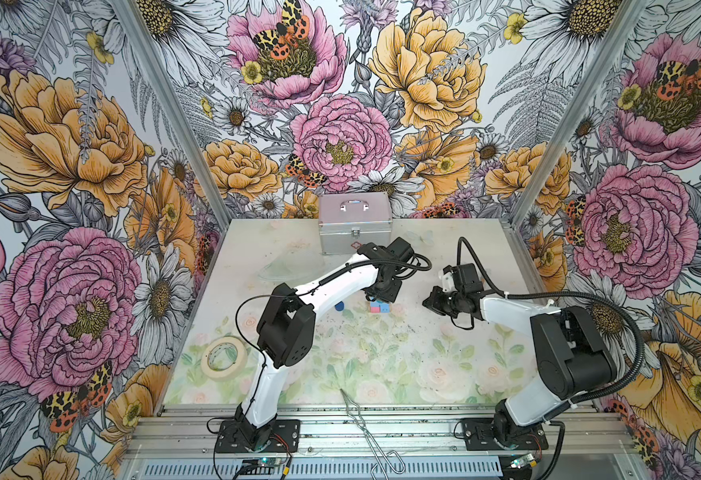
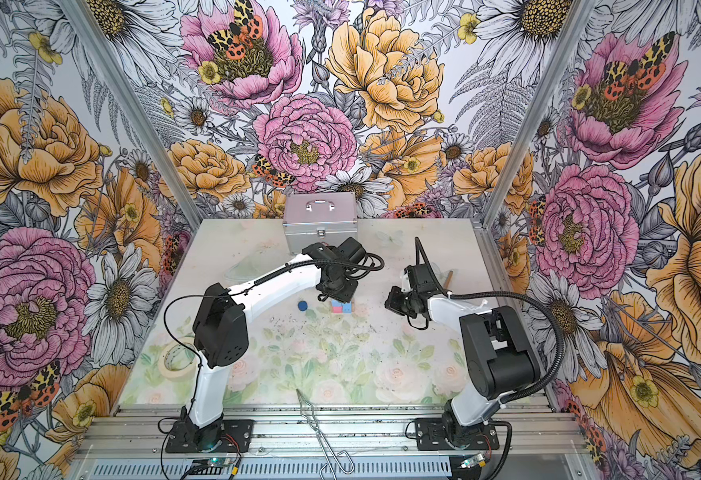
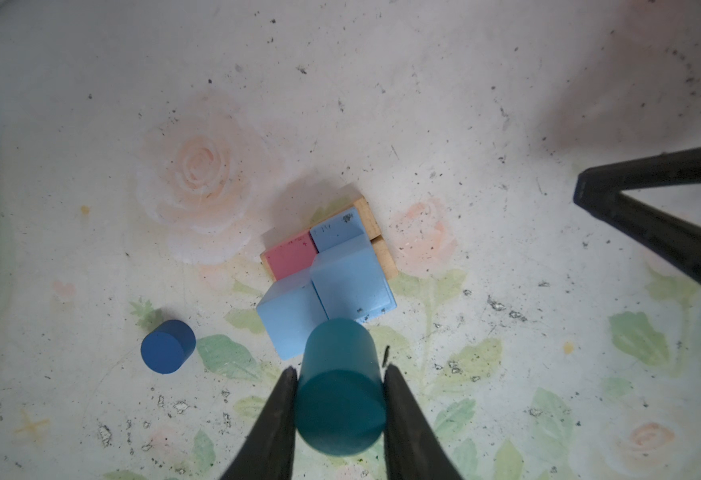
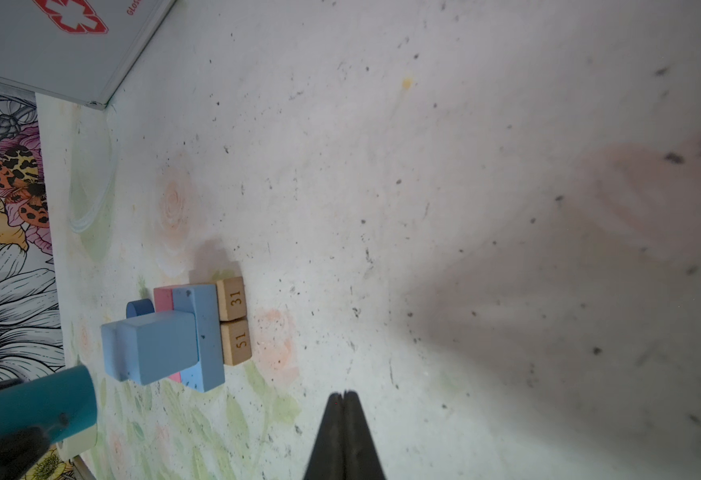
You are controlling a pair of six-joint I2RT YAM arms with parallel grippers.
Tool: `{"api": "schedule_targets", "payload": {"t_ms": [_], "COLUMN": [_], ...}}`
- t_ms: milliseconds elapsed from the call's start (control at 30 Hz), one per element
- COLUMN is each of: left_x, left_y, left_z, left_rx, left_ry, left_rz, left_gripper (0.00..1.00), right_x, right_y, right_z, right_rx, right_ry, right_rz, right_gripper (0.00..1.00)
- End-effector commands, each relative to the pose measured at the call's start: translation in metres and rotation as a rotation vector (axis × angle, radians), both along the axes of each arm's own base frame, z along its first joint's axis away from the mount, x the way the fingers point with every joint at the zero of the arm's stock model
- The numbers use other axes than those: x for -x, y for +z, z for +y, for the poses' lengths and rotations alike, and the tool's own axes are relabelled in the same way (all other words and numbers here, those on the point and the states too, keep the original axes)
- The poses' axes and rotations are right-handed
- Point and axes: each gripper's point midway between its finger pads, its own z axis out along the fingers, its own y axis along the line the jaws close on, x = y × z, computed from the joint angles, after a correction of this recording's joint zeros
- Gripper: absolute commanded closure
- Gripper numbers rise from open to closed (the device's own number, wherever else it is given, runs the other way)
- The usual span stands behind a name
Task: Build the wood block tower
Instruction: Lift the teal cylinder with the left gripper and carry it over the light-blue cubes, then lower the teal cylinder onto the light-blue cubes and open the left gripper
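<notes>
Teal cylinder (image 3: pixel 340 390) gripped upright by left gripper (image 3: pixel 341 370) near tower (image 3: pixel 348 282) top, presumably for capping | right gripper (image 4: pixel 344 397) closed, empty, off right, giving room | dark blue cylinder (image 3: pixel 168 347) spare, left.

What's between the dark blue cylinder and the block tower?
Nothing: in the left wrist view, only bare mat separates the dark blue cylinder from the tower.

The left gripper (image 3: pixel 340 370) I see clearly only in the wrist views; in both top views the left arm (image 1: pixel 334 281) covers part of it, together with the far part of the tower (image 1: pixel 378 307). The teal cylinder (image 3: pixel 340 399) is blurred, very close to the left wrist lens. From the right wrist, the dark blue cylinder (image 4: pixel 139 308) shows only an edge behind the tower, and the silver case (image 4: pixel 49 50) is cut by the picture's edge.
</notes>
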Motion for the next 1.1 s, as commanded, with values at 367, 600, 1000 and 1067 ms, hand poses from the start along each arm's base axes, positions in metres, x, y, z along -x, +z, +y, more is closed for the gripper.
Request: {"api": "schedule_targets", "payload": {"t_ms": [367, 600, 1000, 1067], "left_x": [-0.009, -0.013, -0.016, -0.017], "left_y": [0.0, -0.002, -0.007, -0.007], "left_z": [-0.003, 0.001, 0.001, 0.002], "left_rx": [0.007, 0.003, 0.0, -0.002], "left_ry": [0.013, 0.025, 0.032, 0.035], "left_rz": [-0.006, -0.008, 0.0, 0.0], "left_gripper": [0.94, 0.93, 0.93, 0.93], "right_x": [-0.002, -0.002, -0.003, -0.002], "right_y": [-0.004, -0.004, -0.006, -0.006], "right_z": [0.0, 0.0, 0.001, 0.001], "right_rx": [-0.012, -0.015, -0.018, -0.019], "right_ry": [0.002, 0.001, 0.001, 0.0], "right_rz": [-0.008, -0.006, -0.004, 0.0], "right_gripper": [1.0, 1.0, 1.0, 1.0]}}
